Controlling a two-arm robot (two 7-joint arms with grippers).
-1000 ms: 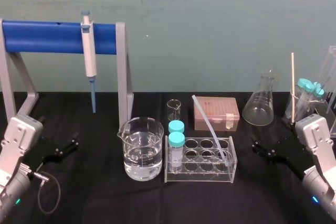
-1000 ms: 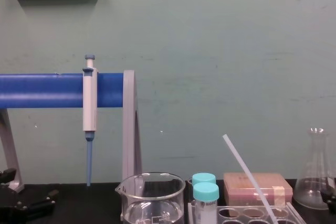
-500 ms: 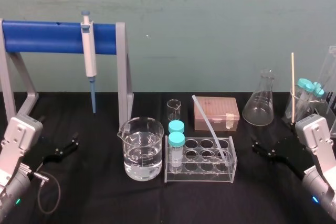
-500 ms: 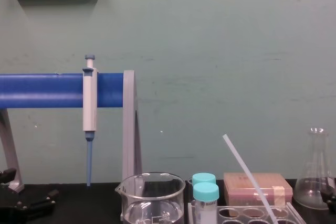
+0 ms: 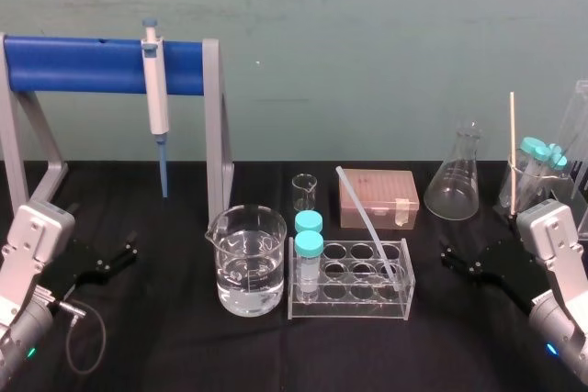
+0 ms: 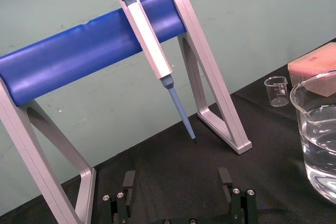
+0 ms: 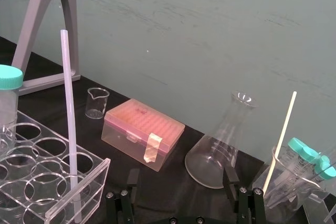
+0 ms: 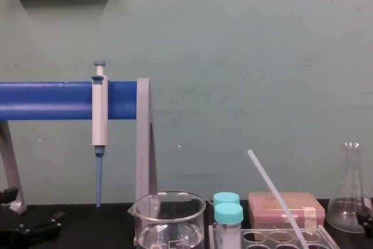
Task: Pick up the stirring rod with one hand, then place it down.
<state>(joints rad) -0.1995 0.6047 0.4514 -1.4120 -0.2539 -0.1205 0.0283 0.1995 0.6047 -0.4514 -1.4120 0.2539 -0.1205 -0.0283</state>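
On the black tabletop [image 5: 276, 346], at centre, the long thin translucent-white stirring rod [image 5: 367, 223] stands tilted in a clear plastic tube rack [image 5: 349, 306]. Its lower end sits in a right-side well, top leaning back-left, nothing gripping it. The right gripper [image 7: 180, 178], black w/ angular jointed fingers, sits low near the rack's right side, fingers spread, empty. The left gripper [image 6: 177, 178] is parked far left by the blue-barred stand [image 5: 92, 63], also spread & empty. Step looks like pre-reach: pickup not begun. Next move prob. calls for the right arm, being nearer, to go in at the rod's free upper length, pinch it, then lift along its tilt so the rack isn't dragged.
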